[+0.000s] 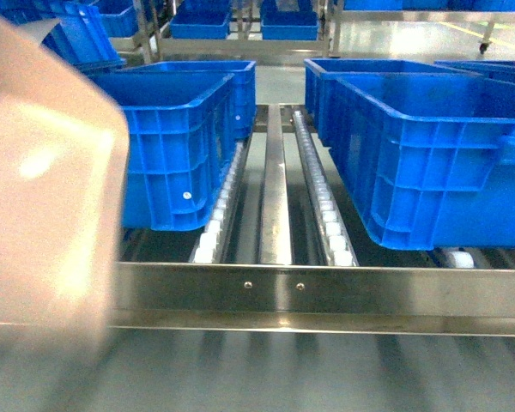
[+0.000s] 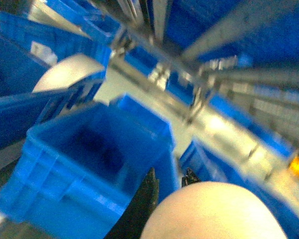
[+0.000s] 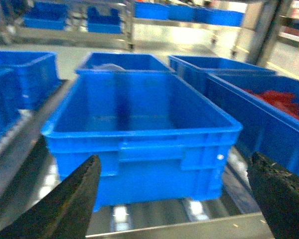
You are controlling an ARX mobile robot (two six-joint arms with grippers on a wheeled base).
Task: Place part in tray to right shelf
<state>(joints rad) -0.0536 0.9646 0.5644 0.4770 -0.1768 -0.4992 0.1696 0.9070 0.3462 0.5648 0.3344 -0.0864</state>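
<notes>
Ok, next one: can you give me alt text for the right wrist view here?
An empty blue crate fills the middle of the view, sitting on a steel roller shelf. The open right gripper frames it with dark fingers at both lower corners, holding nothing. More blue crates stand around it, one at right containing red items.

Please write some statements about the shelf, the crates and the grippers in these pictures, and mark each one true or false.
1. The pale beige plastic tray fills the left side of the head view. True.
2. The right gripper is shut. False: its jaws stand wide apart, holding nothing.
3. The large blue ribbed crate before the right gripper is full of parts. False: it looks empty.
4. The stainless-steel shelf has rails of small white rollers. True.
</notes>
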